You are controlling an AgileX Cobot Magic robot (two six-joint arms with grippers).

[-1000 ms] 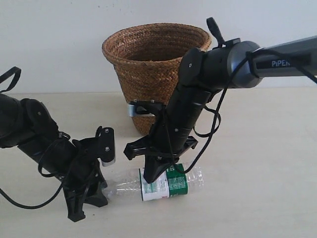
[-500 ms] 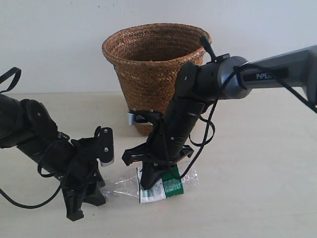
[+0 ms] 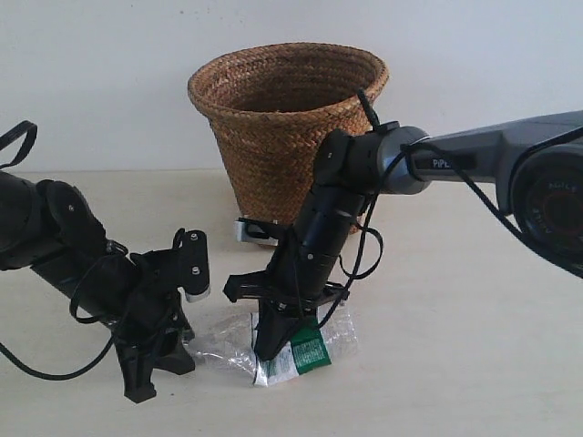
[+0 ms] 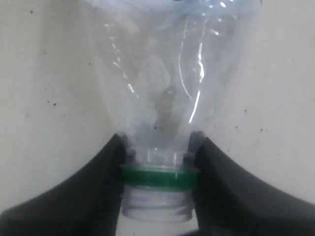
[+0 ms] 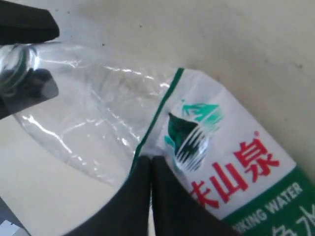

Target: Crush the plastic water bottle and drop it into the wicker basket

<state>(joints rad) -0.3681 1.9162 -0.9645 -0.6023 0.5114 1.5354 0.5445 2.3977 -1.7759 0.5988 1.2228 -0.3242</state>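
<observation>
The plastic water bottle [image 3: 305, 350] lies flattened on the table in front of the wicker basket [image 3: 282, 118], its green-and-white label [image 5: 231, 157] creased. My left gripper [image 3: 173, 364] is shut on the bottle's neck [image 4: 157, 147], a finger on each side of the green ring [image 4: 158, 178]. The threaded mouth is bare and no cap shows. My right gripper [image 3: 264, 350] is shut, fingers together, and its tips [image 5: 151, 160] press down on the bottle's body [image 5: 98, 118] at the label's edge. The basket stands upright behind both arms.
The tan table [image 3: 474, 364] runs to the right and front of the bottle. A pale wall [image 3: 91, 82] stands close behind the basket. Loose black cables [image 3: 364, 246] hang off the right arm, and more loop beside the left arm [image 3: 55, 237].
My right gripper has gone down onto the bottle, and the bottle has collapsed from a round body into a crumpled flat shape. The left gripper has stayed on the neck.
</observation>
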